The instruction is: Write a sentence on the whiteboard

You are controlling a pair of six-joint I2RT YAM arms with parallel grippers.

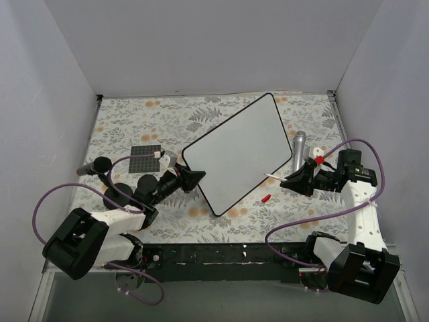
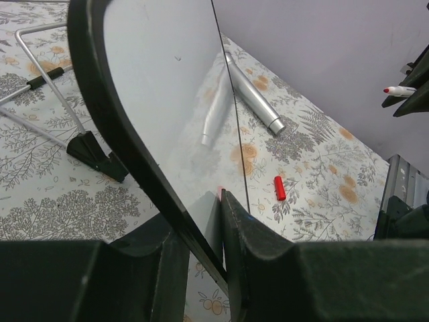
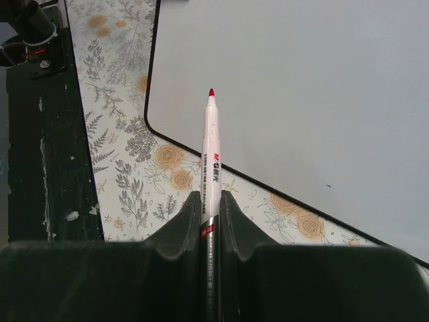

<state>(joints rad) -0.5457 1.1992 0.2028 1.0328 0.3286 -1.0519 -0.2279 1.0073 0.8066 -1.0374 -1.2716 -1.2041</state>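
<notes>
A dark grey square plate (image 1: 146,158) lies on the floral counter (image 1: 120,127) at the left. Just right of it, the left gripper (image 1: 198,177) reaches the left corner of the whiteboard (image 1: 234,151). In the left wrist view its fingers (image 2: 234,248) stand one on each side of the board's black rim. They pinch the rim. Behind the board in that view are a bent wire stand (image 2: 50,84) and a black foot (image 2: 97,155).

The whiteboard sits at the middle of the counter, turned so that its corners point far-right and near-left, and its glossy face is plain white. A small red cap (image 1: 266,198) lies on the counter just off the board's near-right edge. A silver cylinder (image 1: 298,149) lies beside the board's right corner.

At the right, the right gripper (image 1: 289,180) has its fingers clamped on a white marker (image 3: 212,154). The marker's red tip is bare and points at the board, just inside the near-right edge. Whether the tip touches the face cannot be told.
</notes>
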